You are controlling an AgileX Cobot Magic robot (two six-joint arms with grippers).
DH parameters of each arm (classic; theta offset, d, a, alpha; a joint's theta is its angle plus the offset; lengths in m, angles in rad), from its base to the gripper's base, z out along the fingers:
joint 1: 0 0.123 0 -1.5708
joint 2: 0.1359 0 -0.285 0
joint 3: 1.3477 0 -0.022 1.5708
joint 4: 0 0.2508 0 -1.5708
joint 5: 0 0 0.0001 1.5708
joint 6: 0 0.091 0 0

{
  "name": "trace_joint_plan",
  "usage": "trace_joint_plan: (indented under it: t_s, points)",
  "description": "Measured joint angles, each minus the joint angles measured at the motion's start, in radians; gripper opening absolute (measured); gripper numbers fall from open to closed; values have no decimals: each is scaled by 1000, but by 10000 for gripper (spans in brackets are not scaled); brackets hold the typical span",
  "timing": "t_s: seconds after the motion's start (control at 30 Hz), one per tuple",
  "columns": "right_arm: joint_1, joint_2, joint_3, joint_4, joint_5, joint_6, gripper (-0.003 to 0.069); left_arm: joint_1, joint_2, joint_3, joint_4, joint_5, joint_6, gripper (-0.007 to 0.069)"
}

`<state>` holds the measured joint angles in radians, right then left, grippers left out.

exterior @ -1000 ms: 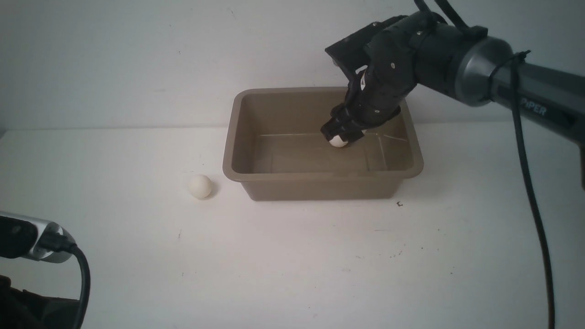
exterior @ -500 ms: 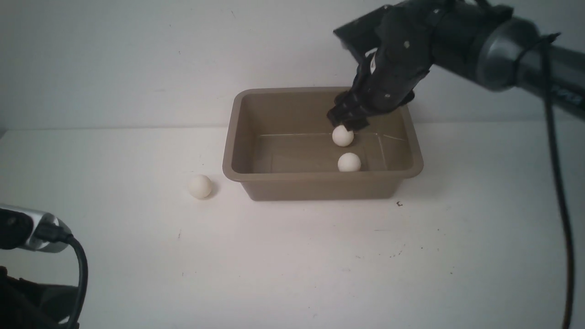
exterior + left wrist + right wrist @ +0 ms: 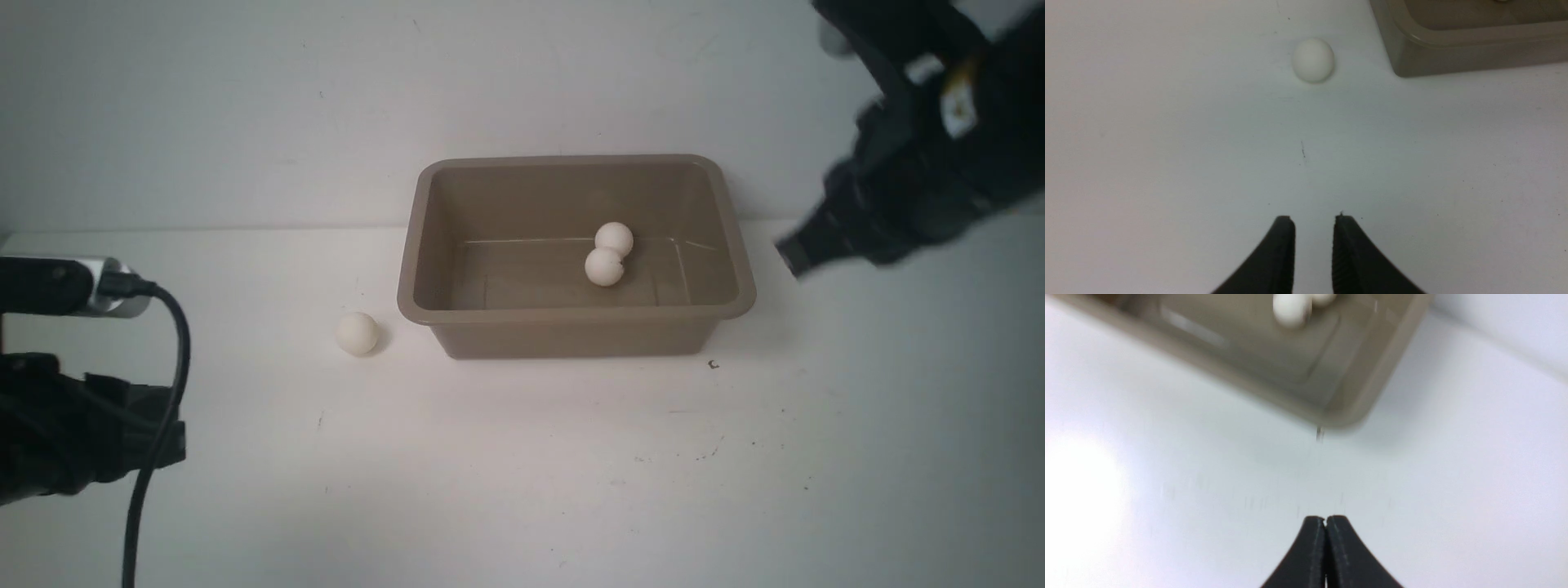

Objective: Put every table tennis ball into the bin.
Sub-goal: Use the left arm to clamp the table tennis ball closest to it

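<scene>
Two off-white table tennis balls (image 3: 614, 238) (image 3: 604, 267) lie touching each other inside the taupe bin (image 3: 571, 331); they also show in the right wrist view (image 3: 1290, 310). A third ball (image 3: 357, 333) (image 3: 1313, 60) rests on the white table just left of the bin (image 3: 1453, 53). My left gripper (image 3: 1313, 220) hovers well short of that ball, its jaws a little apart with nothing between them. My right gripper (image 3: 1325, 519) is shut and empty, over the table to the right of the bin (image 3: 1363, 412); in the front view it (image 3: 796, 255) is blurred.
A white wall rises right behind the bin. The left arm's body and black cable (image 3: 163, 384) fill the lower left of the front view. A small dark mark (image 3: 713, 365) sits on the table by the bin's front right corner.
The right gripper let a ball go in the bin, rose, swung out to the right and shut. The two balls rolled together. The left arm moved level over the table and its jaws parted slightly.
</scene>
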<state>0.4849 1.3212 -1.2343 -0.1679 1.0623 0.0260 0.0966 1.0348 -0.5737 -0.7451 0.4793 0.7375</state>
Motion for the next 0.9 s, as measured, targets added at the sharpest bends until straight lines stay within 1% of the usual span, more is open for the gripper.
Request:
trace_joint_plan:
  t_s: [0.07, 0.1, 0.13, 0.17, 0.2, 0.23, 0.27, 0.3, 0.43, 0.47, 0.53, 0.6, 0.63, 0.67, 0.7, 0.73, 0.77, 0.9]
  points:
    - [0, -115, 140, 10, -18, 8, -15, 0, 94, -34, -96, -9, 105, 195]
    - [0, -194, 225, 19, -25, 14, -15, 0, 156, -58, -165, -10, 174, 234]
    - [0, -234, 277, 23, -31, 20, -15, 0, 197, -86, -212, -9, 217, 260]
    - [0, -275, 300, 27, -34, 22, -15, 0, 207, -92, -224, -8, 228, 266]
    - [0, -371, 384, 44, -46, 30, -15, 0, 295, -151, -326, 0, 312, 321]
    - [0, -385, 384, 46, -48, 30, -15, 0, 304, -158, -337, 3, 320, 326]
    - [0, -483, 440, 62, -50, 34, -15, 0, 376, -211, -398, 16, 379, 367]
    - [0, -594, 485, 79, -48, 38, -16, 0, 427, -264, -434, 26, 428, 392]
    - [0, -845, 522, 108, 1, 76, -16, 0, 572, -385, -464, 65, 474, 426]
    - [0, -845, 524, 108, 6, 76, -16, 0, 579, -396, -464, 67, 476, 427]
    - [0, -990, 525, 113, 79, 119, -16, -6, 649, -449, -455, 85, 479, 428]
    - [0, -1090, 525, 113, 172, 166, -16, -23, 716, -495, -393, 87, 453, 430]
    - [0, -1090, 525, 113, 178, 166, -16, -24, 720, -502, -387, 88, 445, 430]
    - [0, -1137, 525, 113, 208, 192, -16, -44, 758, -528, -321, 89, 406, 430]
    - [0, -1148, 525, 113, 213, 198, -16, -56, 776, -544, -280, 90, 377, 430]
    - [0, -1150, 525, 113, 216, 202, -16, -59, 776, -548, -280, 90, 370, 430]
    - [0, -1153, 525, 113, 221, 219, -16, -83, 810, -582, -186, 93, 293, 430]
    - [0, -1106, 525, 129, 221, 228, -16, -121, 855, -643, -24, 97, 153, 430]
